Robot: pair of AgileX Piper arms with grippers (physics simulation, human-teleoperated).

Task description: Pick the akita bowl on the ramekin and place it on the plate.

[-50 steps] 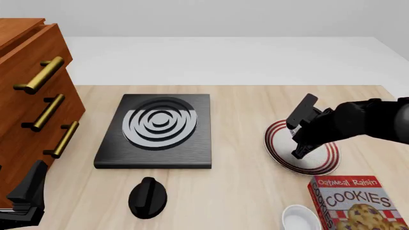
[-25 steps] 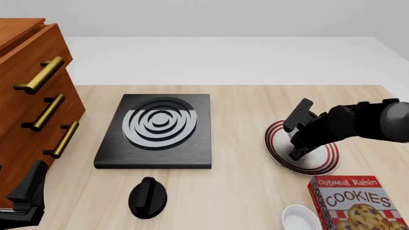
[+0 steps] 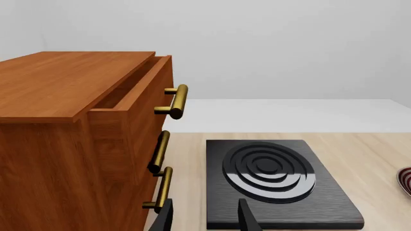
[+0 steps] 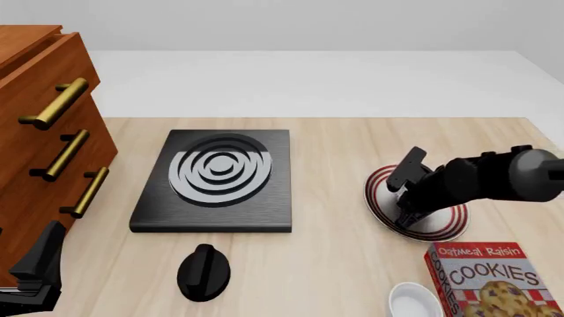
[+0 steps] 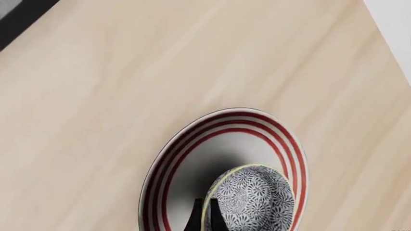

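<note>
A: How far along? On the desk (image 4: 335,145), the plate (image 5: 180,159) has the akita bowl (image 5: 253,202) over its middle; the ramekin (image 4: 413,302) sits bare.

B: Only release remains, I judge. The right gripper (image 5: 205,219) pinches the speckled bowl's rim, fingers nearly closed. The left gripper (image 3: 204,217) is parted, holding nothing.

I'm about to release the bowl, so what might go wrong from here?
The right end effector pinches only the akita bowl's rim, so it might tip on release. The bowl sits off-centre, near the plate's red rings, so it may settle crooked. The cookie box stands close by; withdrawing the arm could bump it.
</note>
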